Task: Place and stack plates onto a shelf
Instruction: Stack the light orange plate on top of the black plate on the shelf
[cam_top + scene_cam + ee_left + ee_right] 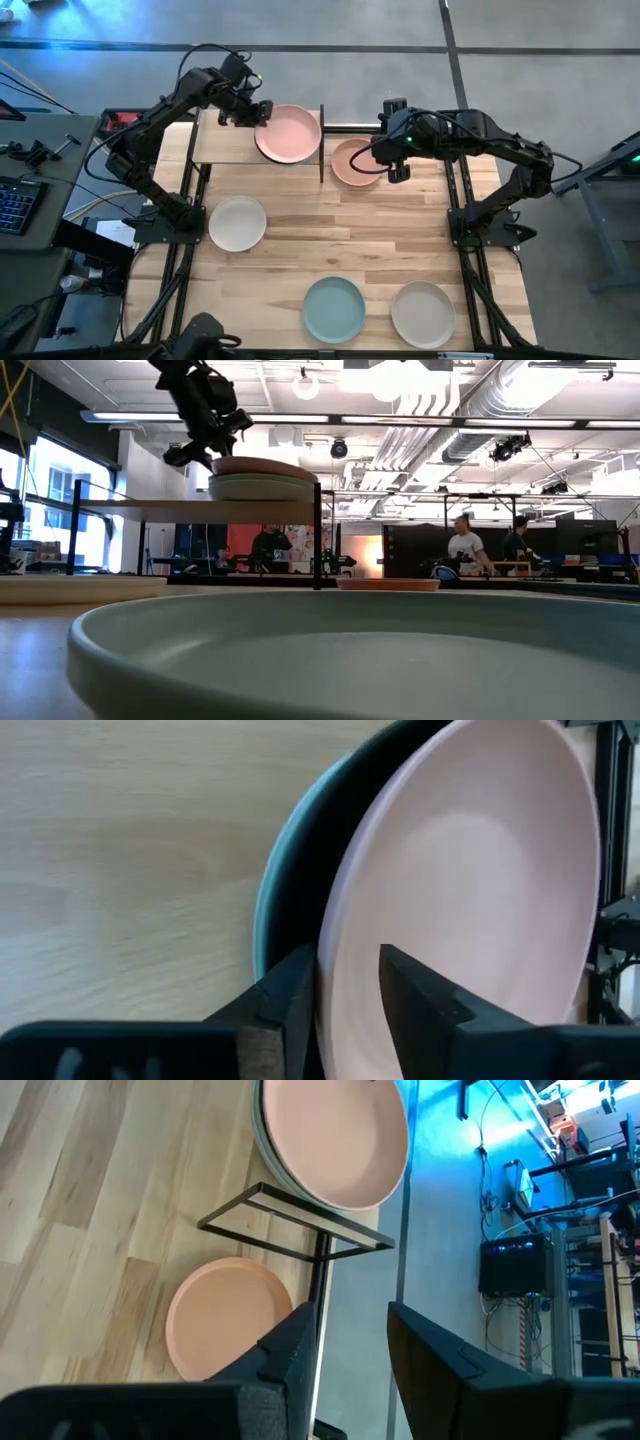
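The left gripper (258, 112), fingers opening around the far-left rim of the round matte pink plate (290, 134), rests it atop the stack on the light-wood shelf (225, 140). The right gripper (393, 172) hangs open over the salmon plate (352, 163), just right of the shelf.

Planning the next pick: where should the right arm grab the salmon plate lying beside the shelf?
Probably by the rim. The salmon plate lies flat on the table, shallow, with nothing to pinch but its raised edge. Its side facing the shelf is crowded by a black post, so come from above at the right edge, where the right gripper hovers open, one jaw inside the rim and one outside.
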